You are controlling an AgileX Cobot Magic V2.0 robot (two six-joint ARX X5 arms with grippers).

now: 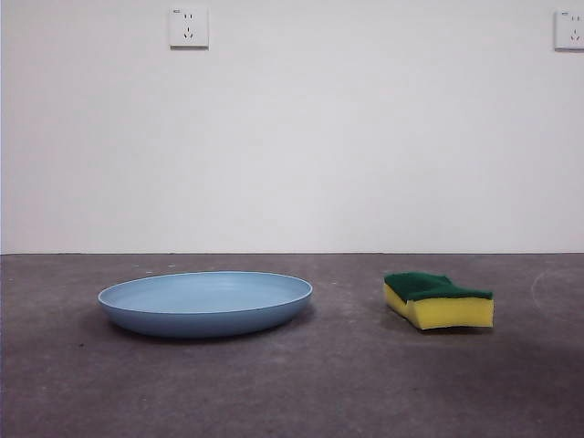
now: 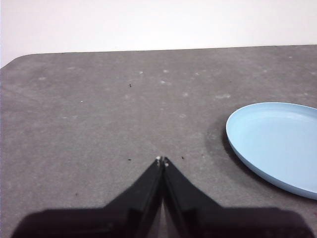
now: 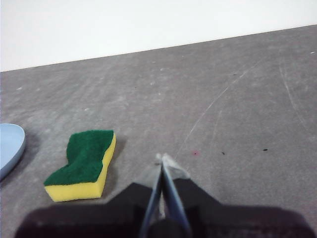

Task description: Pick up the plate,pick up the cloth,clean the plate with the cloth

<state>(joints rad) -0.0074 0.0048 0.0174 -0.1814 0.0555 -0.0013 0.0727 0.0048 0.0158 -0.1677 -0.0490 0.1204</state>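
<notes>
While both claws are held pressed together, left gripper [image 2: 162, 160] and right gripper [image 3: 163, 157], a smooth matte round plate [image 1: 205, 303] is seen at nine o'clock of the wavy-sided, green-topped yellow foam cloth [image 1: 439, 300], well apart, on the speckled grey table [image 1: 347, 383].

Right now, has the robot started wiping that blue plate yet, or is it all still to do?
Nothing looks done. The plate lies flat on the table, the sponge beside it, apart. The left gripper and right gripper are shut on nothing. Lifting both and wiping are left.
</notes>
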